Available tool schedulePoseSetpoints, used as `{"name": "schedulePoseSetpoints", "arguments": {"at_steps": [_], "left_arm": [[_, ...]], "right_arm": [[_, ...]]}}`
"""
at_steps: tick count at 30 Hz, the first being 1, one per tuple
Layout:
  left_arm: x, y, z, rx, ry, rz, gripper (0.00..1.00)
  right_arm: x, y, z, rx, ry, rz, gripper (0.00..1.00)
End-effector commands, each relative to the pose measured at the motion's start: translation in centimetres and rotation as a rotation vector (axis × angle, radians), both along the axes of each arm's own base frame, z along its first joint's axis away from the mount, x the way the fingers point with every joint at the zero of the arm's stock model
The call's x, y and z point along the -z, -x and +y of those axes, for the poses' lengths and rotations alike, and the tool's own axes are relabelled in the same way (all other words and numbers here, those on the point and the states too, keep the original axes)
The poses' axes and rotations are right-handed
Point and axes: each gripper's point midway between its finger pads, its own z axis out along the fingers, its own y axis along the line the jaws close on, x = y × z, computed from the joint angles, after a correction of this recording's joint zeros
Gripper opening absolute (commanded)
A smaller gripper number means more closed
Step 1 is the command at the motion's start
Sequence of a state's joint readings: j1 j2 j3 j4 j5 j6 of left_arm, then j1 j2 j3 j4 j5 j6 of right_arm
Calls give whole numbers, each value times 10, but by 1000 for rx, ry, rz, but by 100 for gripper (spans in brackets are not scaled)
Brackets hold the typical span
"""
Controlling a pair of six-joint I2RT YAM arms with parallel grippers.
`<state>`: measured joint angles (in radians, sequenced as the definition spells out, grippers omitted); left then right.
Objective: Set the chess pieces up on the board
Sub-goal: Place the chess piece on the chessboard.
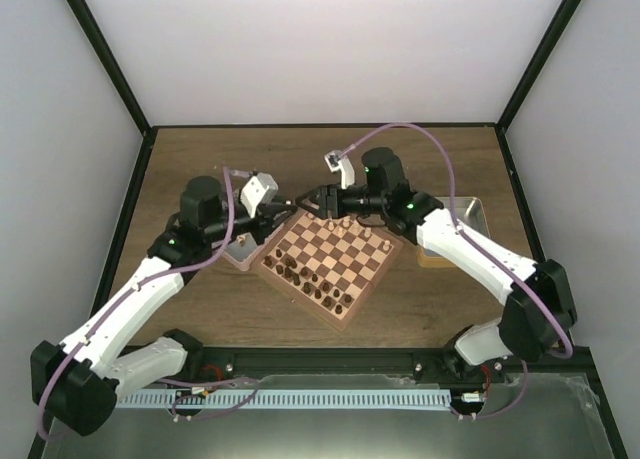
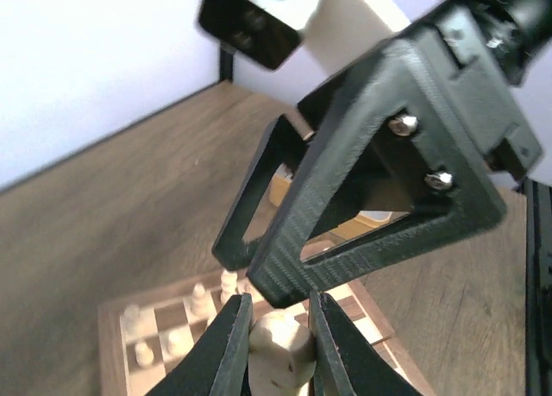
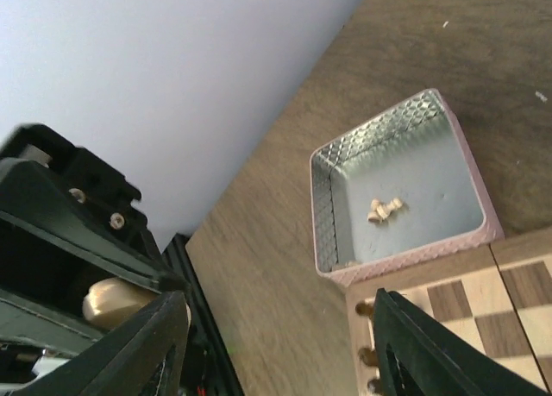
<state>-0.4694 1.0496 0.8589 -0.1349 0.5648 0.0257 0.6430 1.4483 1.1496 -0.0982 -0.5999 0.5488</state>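
Left hand point(image 2: 278, 320): clenched on one pale chess piece point(image 2: 280, 355), bottom middle of its view.
Right hand point(image 3: 276, 303): spread wide, holding nothing.
Board point(image 1: 345, 249): middle of the worktop point(image 1: 440, 169), pieces on it.

Held chess piece point(image 2: 278, 355), kind too blurred

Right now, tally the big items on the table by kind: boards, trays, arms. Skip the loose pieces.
chessboard: 1
trays: 2 (left tray, right tray)
robot arms: 2 (left arm, right arm)
Total: 5
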Motion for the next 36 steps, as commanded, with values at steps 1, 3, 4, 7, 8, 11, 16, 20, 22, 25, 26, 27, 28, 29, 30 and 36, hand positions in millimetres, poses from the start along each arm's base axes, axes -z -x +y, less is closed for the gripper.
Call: {"name": "schedulePoseSetpoints", "arguments": {"at_steps": [1,3,4,7,8,11,16,20,22,25,26,27,28,29,30,36], "left_arm": [[-27,29,-14,194,-53,-386,18],[-28,33,-16,220,-90,-473,20],[-27,31,-16,213,-112,-505,20],[-29,22,-16,170,-175,-603,21],[-28,18,-16,155,-199,-635,21],[-22,3,-15,102,-312,-720,19],[-18,-7,-17,77,-453,-828,18],[-17,-11,-16,66,-484,-855,19],[-19,-11,-17,63,-472,-856,19],[-20,-10,-18,67,-460,-851,19],[-20,-10,-18,65,-456,-847,19],[-20,-10,-18,64,-454,-842,19],[-19,-10,-19,68,-450,-839,19],[-19,-9,-20,75,-446,-838,20],[-19,-9,-20,78,-445,-837,20],[-17,-10,-21,83,-453,-838,21]], "right_arm": [[-25,29,-13,-67,26,-56,61],[-29,33,-17,-70,22,-62,61],[-33,35,-18,-69,17,-62,61],[-41,35,-21,-43,7,-58,59],[-44,34,-22,-28,5,-56,58],[-51,30,-21,7,0,-58,55],[-52,22,-12,60,40,-74,51],[-55,20,-4,76,39,-82,47],[-51,19,-1,84,51,-72,39],[-44,19,0,92,64,-61,32],[-43,19,0,93,63,-62,31],[-44,21,0,93,57,-67,31],[-44,22,-1,93,52,-76,31],[-45,23,-1,92,47,-83,31],[-46,22,0,92,49,-87,31],[-40,15,9,93,86,-83,31]]}}
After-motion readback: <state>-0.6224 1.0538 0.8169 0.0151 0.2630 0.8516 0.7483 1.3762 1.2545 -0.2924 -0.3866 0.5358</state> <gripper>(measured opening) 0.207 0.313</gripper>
